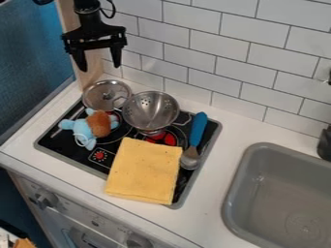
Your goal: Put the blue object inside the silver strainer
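The black gripper [99, 66] hangs at the upper left, above the back of the stove, open with nothing between its fingers. Below it, on the left part of the cooktop, lies a light blue plush toy [83, 131] with a brown part on its right side. The silver strainer [150, 111] sits at the back middle of the cooktop, its bowl facing up with nothing visible in it. A spoon-like utensil with a blue handle [198, 129] lies to the right of the strainer, its metal end toward the front.
A silver lid [107, 94] rests just left of the strainer. The folded yellow cloth [143, 170] covers the front middle of the cooktop. A grey sink [278, 193] is set in the counter at right, and a white tiled wall [213, 53] runs along the back.
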Robot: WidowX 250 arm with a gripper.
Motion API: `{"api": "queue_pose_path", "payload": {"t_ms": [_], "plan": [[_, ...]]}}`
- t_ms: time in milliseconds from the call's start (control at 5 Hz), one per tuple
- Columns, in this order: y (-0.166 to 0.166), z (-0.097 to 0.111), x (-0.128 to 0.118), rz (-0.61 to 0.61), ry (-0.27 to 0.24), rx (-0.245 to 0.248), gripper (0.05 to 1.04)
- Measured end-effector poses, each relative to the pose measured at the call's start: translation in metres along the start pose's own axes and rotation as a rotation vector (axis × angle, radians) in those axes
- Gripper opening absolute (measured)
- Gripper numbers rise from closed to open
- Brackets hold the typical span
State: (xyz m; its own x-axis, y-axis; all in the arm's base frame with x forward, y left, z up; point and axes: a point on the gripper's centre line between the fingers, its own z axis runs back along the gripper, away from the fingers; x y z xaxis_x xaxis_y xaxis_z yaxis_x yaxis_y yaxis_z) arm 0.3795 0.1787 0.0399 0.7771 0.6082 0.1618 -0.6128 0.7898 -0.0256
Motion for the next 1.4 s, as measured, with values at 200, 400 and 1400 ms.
{"api": "queue_pose_path", "payload": {"t_ms": [200, 400, 1400], "plan": [[0.002, -0.016, -0.007, -0.003, 0.039, 0.008, 1.000], [0.009, -0.020, -0.020, -0.083, 0.029, 0.006, 1.000], [0.053, -0.017, -0.070, -0.705, -0.093, 0.033, 1.000]]}}
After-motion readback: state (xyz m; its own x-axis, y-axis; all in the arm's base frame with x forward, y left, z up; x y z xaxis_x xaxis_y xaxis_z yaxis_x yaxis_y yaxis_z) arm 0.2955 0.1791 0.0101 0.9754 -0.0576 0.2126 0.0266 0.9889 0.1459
